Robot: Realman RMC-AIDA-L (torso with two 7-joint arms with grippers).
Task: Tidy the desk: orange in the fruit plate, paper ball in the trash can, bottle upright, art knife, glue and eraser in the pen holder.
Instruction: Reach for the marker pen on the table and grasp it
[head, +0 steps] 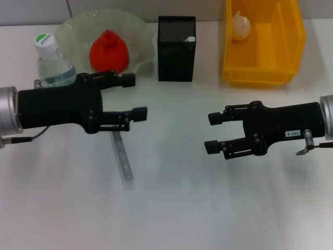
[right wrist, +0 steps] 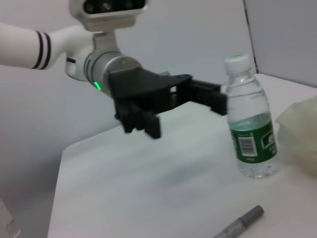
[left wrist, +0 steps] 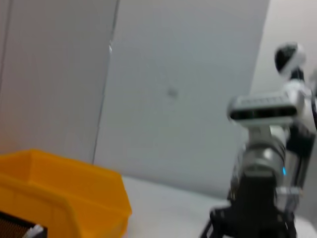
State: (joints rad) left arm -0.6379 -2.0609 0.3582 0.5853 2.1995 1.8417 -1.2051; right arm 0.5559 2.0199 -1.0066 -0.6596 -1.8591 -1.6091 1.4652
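Note:
The orange [head: 109,52] lies in the pale-green fruit plate [head: 78,28] at the back left. Beside the plate the bottle [head: 52,62] [right wrist: 250,124] stands upright. The paper ball [head: 241,26] rests inside the yellow trash can [head: 263,67] at the back right. Between them stands the black mesh pen holder [head: 177,49], with a white tip showing at its rim. A grey art knife [head: 122,156] [right wrist: 240,223] lies flat on the desk [head: 171,208]. My left gripper [head: 138,96] hovers open high above the knife's far end. My right gripper [head: 212,132] is open over bare desk. Glue and eraser are out of view.
The left wrist view shows the trash can [left wrist: 64,193] and a corner of the pen holder [left wrist: 15,228], with the right arm beyond. A grey wall stands behind the desk.

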